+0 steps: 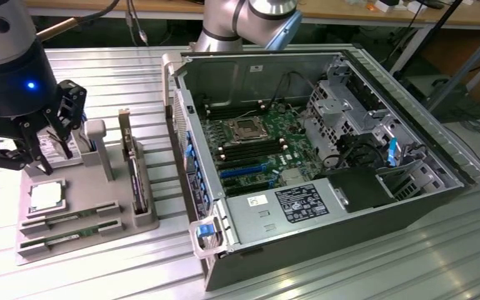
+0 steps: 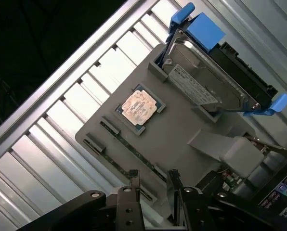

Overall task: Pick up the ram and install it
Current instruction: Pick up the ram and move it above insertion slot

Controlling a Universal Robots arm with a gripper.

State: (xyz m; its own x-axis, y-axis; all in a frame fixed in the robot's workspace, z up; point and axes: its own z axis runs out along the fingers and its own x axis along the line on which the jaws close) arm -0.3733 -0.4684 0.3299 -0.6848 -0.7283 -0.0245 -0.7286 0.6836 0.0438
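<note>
Gripper: spread, empty, over the tray's back half.
Ram: in a slot at the tray's front edge, beside its twin.
Long axis: parallel to that front edge.

Even bright light, glare on table (wrist view), soft shadows

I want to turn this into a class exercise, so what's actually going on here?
A robot arm's gripper hangs open and empty over a grey tray of computer parts, which sits beside an open computer case. Both ram sticks lie in their slots on the tray, next to a square processor chip. Nothing has been picked up or installed yet.
</note>
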